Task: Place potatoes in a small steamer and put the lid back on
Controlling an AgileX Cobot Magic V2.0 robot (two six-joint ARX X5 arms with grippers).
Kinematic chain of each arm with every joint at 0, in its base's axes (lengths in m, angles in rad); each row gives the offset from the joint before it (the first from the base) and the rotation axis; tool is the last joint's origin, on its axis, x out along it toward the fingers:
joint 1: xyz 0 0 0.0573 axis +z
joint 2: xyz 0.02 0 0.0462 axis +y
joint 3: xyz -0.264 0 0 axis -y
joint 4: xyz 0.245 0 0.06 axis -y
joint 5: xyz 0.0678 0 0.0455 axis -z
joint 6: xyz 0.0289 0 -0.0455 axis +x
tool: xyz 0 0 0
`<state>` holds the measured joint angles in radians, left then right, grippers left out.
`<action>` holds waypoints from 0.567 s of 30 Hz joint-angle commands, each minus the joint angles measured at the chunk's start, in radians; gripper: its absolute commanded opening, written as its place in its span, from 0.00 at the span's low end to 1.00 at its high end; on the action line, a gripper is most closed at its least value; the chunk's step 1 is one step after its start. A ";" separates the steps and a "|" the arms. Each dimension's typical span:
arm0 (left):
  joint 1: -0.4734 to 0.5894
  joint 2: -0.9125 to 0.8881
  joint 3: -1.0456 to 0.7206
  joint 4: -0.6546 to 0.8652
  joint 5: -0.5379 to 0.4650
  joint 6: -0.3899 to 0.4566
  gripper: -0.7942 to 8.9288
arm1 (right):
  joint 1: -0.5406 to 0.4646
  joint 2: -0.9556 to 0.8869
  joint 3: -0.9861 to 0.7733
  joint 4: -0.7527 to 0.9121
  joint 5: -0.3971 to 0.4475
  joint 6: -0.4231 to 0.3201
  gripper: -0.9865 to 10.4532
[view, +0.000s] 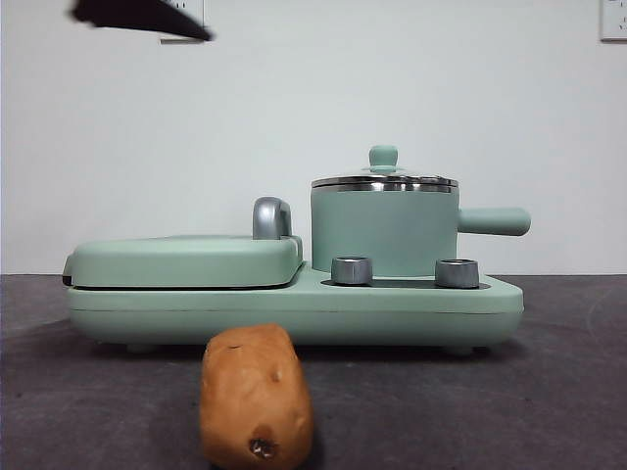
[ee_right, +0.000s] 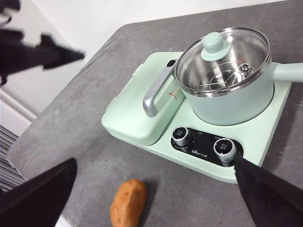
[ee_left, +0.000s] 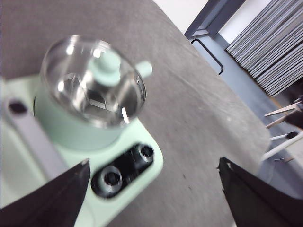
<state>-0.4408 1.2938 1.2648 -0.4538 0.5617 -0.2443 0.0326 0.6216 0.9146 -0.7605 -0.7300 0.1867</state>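
Note:
The orange-brown potato (view: 257, 397) lies on the table in front of the appliance, its dark pitted end facing the front camera; the right wrist view also shows the potato (ee_right: 129, 203). The small mint-green steamer (view: 384, 230) stands on the right half of the appliance base, handle pointing right. The glass lid (ee_right: 222, 56) with its green knob (view: 383, 157) sits on the steamer. My left gripper (ee_left: 155, 163) hovers open, high to the left of the steamer (ee_left: 66, 127), holding nothing. My right gripper (ee_right: 154, 161) is open, above and in front of the appliance, empty.
The flat mint-green griddle cover (view: 186, 259) with a chrome handle (view: 271, 217) fills the left half of the base (view: 294, 313). Two metal dials (view: 352, 270) sit at the front. A black arm tip (view: 142, 15) shows at the top left. A table edge lies beyond the steamer.

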 commanded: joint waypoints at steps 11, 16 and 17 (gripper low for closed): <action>-0.198 0.556 0.620 -0.119 -0.353 0.080 0.53 | 0.003 0.005 0.015 0.003 -0.003 0.016 0.56; -0.240 0.708 0.784 -0.154 -0.499 0.113 0.53 | 0.003 0.005 0.015 0.001 -0.003 0.016 0.56; -0.245 0.734 0.809 -0.160 -0.515 0.113 0.53 | 0.003 0.005 0.015 -0.002 -0.003 0.016 0.56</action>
<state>-0.6765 1.9999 2.0319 -0.6121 0.0589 -0.1543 0.0326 0.6216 0.9146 -0.7658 -0.7307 0.1913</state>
